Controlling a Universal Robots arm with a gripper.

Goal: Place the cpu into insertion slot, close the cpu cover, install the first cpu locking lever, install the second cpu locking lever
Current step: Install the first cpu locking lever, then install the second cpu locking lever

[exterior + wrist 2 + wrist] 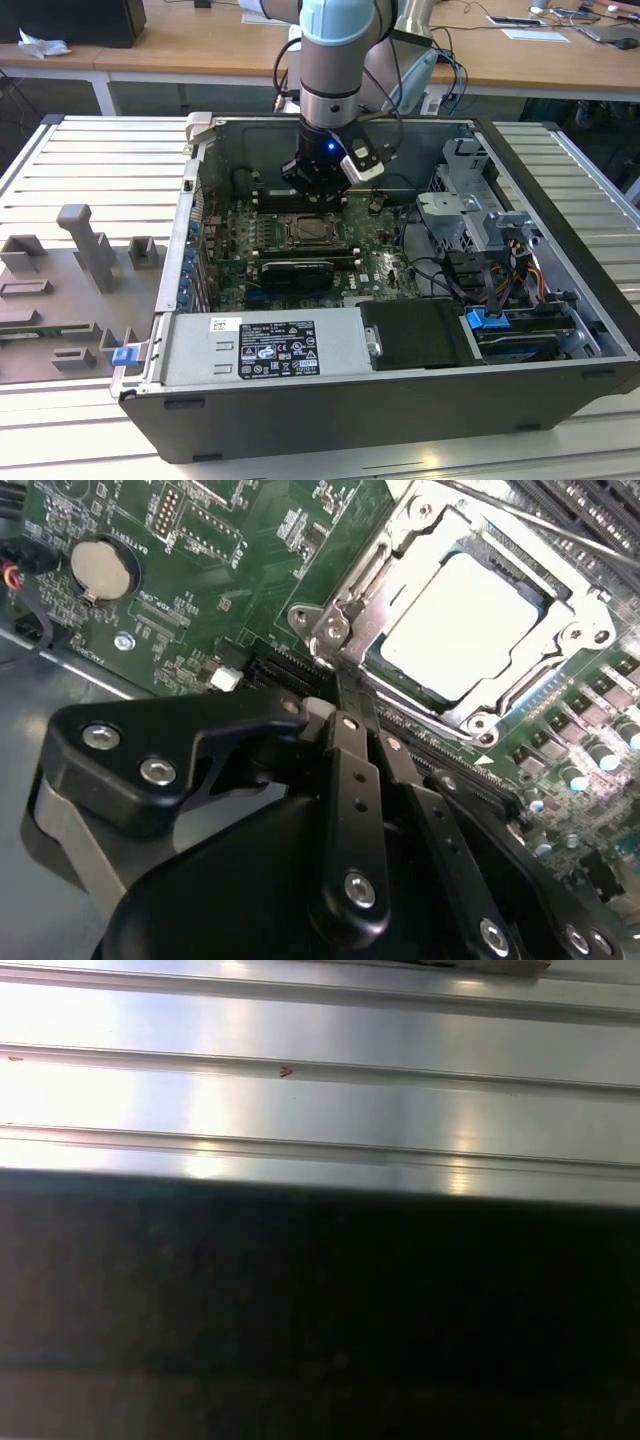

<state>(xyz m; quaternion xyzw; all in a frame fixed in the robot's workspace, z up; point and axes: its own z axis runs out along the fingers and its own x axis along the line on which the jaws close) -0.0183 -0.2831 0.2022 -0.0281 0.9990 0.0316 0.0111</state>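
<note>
- Up close, in the second wrist view, the gripper (pixel 345 695) shows its black fingers (pixel 352 780) drawn together to a narrow tip, with nothing visibly held between them.
- Just past that tip sits the insertion slot (pixel 340 630), with the fingers lined up on its near corner, where a bent silvery latch piece meets the frame; whether they touch the metal I cannot tell.
- Inside the slot the cpu (pixel 462 620) lies flat, pale top up, and the cpu cover (pixel 575 630) appears folded down around it, its window framing the chip.
- Judging by this, the work in hand is at the locking levers; doing it well looks to mean pressing squarely on the thin wire so it does not spring sideways off the narrow tip, and staying clear of the small parts on the green circuit board (pixel 200 570).
- Farther back, the exterior view has the arm (pixel 335 60) reaching straight down into the open computer case (pixel 400 390), gripper (pixel 318 190) poised just above the slot (pixel 312 232).
- To the left of the case, a grey fixture tray (pixel 70 290) rests on the ribbed counter (pixel 60 160).
</note>
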